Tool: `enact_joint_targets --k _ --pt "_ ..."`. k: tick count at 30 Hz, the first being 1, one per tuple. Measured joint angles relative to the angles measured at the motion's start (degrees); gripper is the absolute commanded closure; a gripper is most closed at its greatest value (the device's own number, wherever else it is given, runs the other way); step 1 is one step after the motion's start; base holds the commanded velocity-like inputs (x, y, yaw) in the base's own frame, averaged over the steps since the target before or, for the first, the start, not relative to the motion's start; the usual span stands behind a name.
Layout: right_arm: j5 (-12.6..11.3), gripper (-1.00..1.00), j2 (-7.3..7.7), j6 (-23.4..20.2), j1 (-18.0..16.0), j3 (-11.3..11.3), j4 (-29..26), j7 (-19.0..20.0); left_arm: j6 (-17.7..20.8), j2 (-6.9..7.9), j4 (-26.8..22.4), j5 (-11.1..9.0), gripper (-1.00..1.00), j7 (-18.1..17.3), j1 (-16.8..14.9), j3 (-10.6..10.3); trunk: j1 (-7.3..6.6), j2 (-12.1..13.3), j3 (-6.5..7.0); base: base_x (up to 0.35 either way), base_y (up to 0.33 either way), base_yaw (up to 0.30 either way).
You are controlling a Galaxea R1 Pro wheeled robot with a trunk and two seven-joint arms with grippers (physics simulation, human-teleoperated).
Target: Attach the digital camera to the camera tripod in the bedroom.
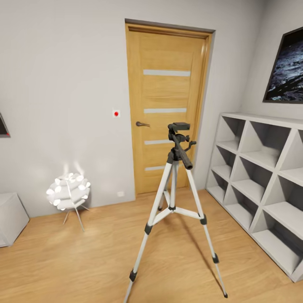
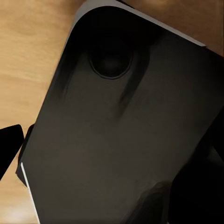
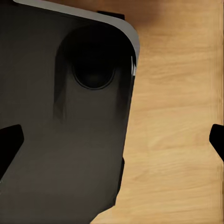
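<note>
Three silver-grey legs on the camera tripod (image 1: pixel 173 202), black head, wood floor (image 1: pixel 84 261), wooden door (image 1: pixel 166 109), both grippers' fingers spread, nothing held.

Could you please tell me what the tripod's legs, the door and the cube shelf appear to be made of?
The tall silver-grey tripod legs look like satin metal, with matte black, probably plastic clamps. The honey-coloured door shows wood grain, so wood or veneer, with pale, possibly frosted-glass strips. The pale grey cube shelf looks like matte painted board.
</note>
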State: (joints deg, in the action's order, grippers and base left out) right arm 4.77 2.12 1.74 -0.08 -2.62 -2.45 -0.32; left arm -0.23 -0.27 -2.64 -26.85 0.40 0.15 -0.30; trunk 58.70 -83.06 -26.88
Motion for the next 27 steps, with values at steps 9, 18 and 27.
enact_joint_targets --k 9,18,27 --pt "0.0 -1.00 -0.16 0.0 0.0 -0.1 0.0 -0.1 -0.1 0.07 0.0 0.0 -1.00 0.0 0.0 0.0 0.02 0.0 0.00 0.073 -0.062 0.091" --pt "0.0 -1.00 -0.03 0.2 0.0 -0.1 0.0 0.0 -0.1 0.11 0.0 0.0 -1.00 0.0 0.0 0.0 0.02 0.0 0.00 0.005 -0.005 0.252" --pt "0.0 -1.00 -0.03 0.2 0.0 -0.1 0.0 0.0 -0.1 0.04 0.0 0.0 -1.00 0.0 0.0 -0.1 0.02 0.0 0.00 0.000 0.000 0.260"
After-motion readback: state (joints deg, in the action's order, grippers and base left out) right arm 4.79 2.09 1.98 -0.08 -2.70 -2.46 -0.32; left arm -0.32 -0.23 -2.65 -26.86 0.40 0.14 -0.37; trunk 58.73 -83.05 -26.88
